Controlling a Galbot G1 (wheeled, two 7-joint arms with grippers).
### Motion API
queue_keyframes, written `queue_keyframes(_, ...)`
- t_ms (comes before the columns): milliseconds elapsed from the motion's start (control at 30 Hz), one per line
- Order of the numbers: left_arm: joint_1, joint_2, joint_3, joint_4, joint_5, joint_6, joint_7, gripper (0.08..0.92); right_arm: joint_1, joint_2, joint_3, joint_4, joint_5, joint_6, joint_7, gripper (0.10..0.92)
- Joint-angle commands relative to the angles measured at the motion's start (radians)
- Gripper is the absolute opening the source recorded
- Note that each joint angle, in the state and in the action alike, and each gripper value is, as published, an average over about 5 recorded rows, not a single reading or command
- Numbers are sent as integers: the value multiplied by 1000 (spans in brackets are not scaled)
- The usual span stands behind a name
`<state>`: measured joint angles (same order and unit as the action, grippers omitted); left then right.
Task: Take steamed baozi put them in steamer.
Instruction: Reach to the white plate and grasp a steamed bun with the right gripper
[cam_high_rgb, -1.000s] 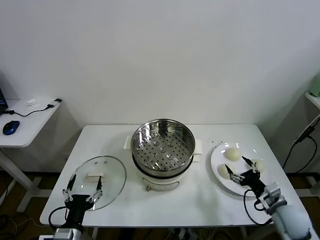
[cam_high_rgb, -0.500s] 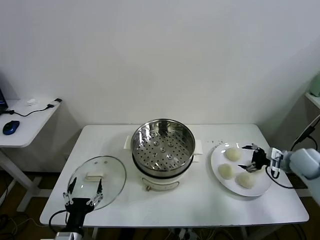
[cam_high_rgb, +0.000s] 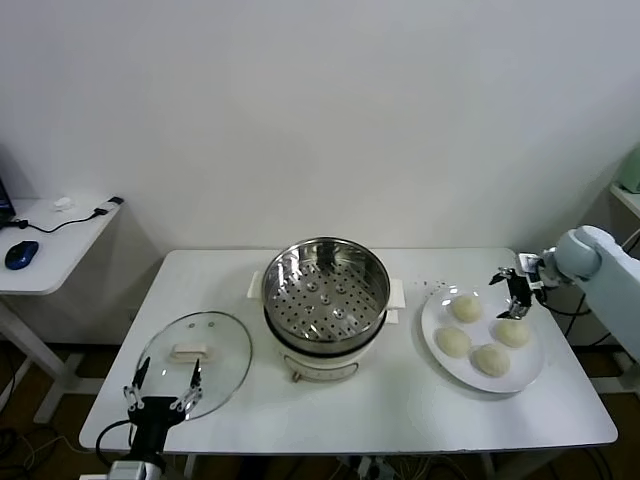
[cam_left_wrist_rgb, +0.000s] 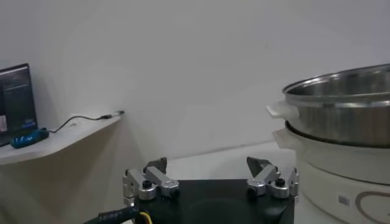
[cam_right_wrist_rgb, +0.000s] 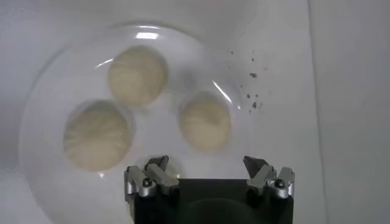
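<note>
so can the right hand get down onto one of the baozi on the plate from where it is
Probably yes. The right hand hovers open above the plate, the baozi lie uncovered, and nothing stands between them.

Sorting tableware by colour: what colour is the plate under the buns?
White, glossy. The plate shows best in the right wrist view, beneath the baozi.

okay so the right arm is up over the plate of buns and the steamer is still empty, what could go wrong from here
The four baozi sit close together on the plate, so the open right gripper, hovering above its far edge, might nudge a neighbour while closing on one.

The steamer has a tall steel wall, so a bun carried across too low could clip the rim.

The left gripper waits near the glass lid and could bump it if it moves.
</note>
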<state>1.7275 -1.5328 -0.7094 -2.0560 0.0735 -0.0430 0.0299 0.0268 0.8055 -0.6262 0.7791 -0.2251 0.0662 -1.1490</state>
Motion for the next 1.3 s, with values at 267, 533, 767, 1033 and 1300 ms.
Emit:
queue_keyframes(267,-22,19,-8,40,0,7,1,823,94,264,-114,-335,-71,48,-35,823)
queue_keyframes(533,-27,20,-5,52,4,7,1,823,62,325,-34,-415,-136,64,-15,823)
queue_keyframes(767,-27,21,-7,56,4,6,1,823,47,334,-5,-434,-169,66,-8,823)
queue_keyframes(1033,-25,22,-8,58,4,4,0,823,43,339,22,-454,-202,70,-8,759)
queue_keyframes(1300,-23,23,-9,60,5,2,0,823,40,339,40,-454,-214,73,-10,633)
